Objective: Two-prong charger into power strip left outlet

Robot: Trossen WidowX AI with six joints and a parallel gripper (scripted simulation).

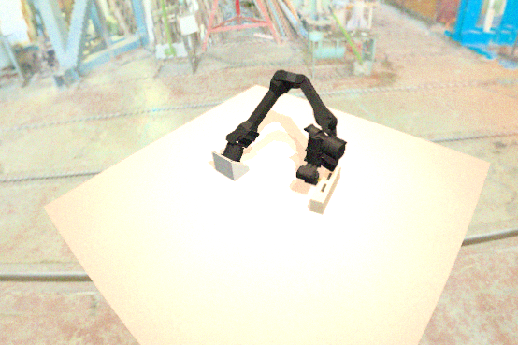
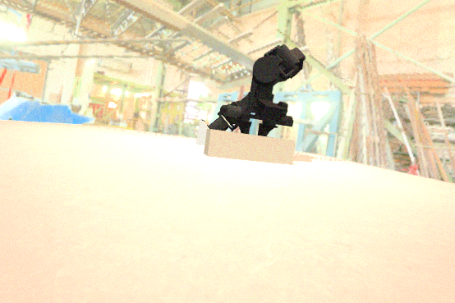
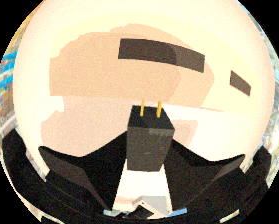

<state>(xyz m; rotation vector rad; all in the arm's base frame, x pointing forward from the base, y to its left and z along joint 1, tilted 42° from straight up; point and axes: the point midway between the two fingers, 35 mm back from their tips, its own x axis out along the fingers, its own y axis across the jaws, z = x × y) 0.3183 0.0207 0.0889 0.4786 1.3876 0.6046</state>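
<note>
The black charger (image 3: 150,149) stands between the fingers of my gripper (image 3: 145,136) (image 2: 255,129), which is shut on it. Its two yellow prongs (image 3: 159,109) point up the wrist view, toward the strip, and show their full length outside any slot. The power strip (image 1: 318,204) (image 2: 250,148) (image 3: 90,77) is beige and lies on the table, with a long dark recess (image 3: 160,54) and a smaller one (image 3: 240,83) on its top. The prong tips appear just short of the strip's near edge. In the top view the gripper is beside and over the strip's far part; the charger is not clear there.
A grey angled plate (image 1: 224,165) (image 2: 201,135) stands by the arm's lower end, left of the strip in the top view. The arm arches high between them. The pale table (image 1: 262,260) is strongly overexposed, and the arm's shadow falls across the strip in the wrist view.
</note>
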